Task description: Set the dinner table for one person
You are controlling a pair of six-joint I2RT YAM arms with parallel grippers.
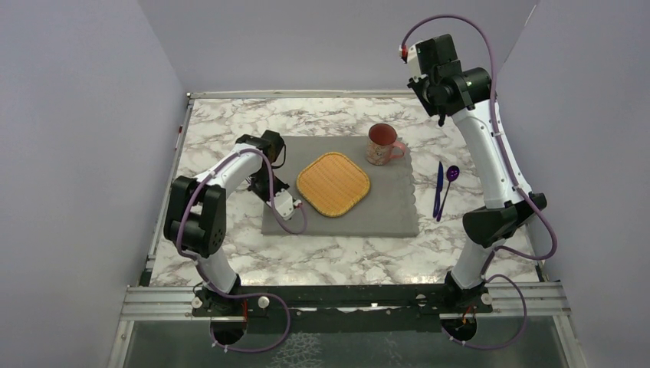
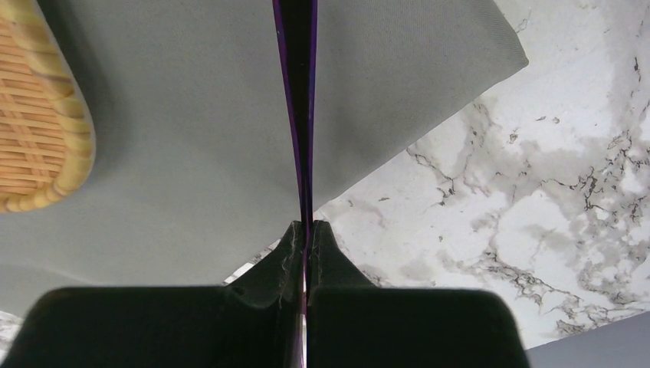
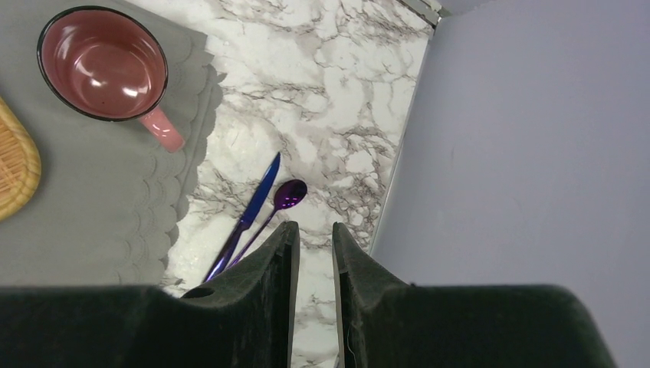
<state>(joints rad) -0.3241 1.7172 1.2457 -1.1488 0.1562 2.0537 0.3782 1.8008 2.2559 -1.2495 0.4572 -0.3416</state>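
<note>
So the setup is mostly there already. The grey placemat (image 1: pixel 383 207) lies in the middle of the marble counter (image 1: pixel 230 261), with a woven plate (image 1: pixel 333 184) in the center of it and a pink mug (image 1: pixel 381 143) at the far right corner of the mat. The knife (image 1: pixel 438 188) and spoon (image 1: pixel 451 178) lie side by side on the bare counter just off the mat's scalloped right edge. The left gripper (image 2: pixel 306 228) is clamped tight on a thin purple utensil (image 2: pixel 299 115), which I only see edge-on, so I can't say for sure what it is. My guess is it's the fork. It hangs over the left part of the mat, just beside the plate, and I can't tell whether the tip touches the cloth yet. The right gripper (image 3: pixel 314 230) is parked up high over the right side of the counter, fingers a little apart with nothing between them. The way I read it, the only thing left is laying that utensil down left of the plate and letting go, plus maybe tidying the knife and spoon closer in.
</note>
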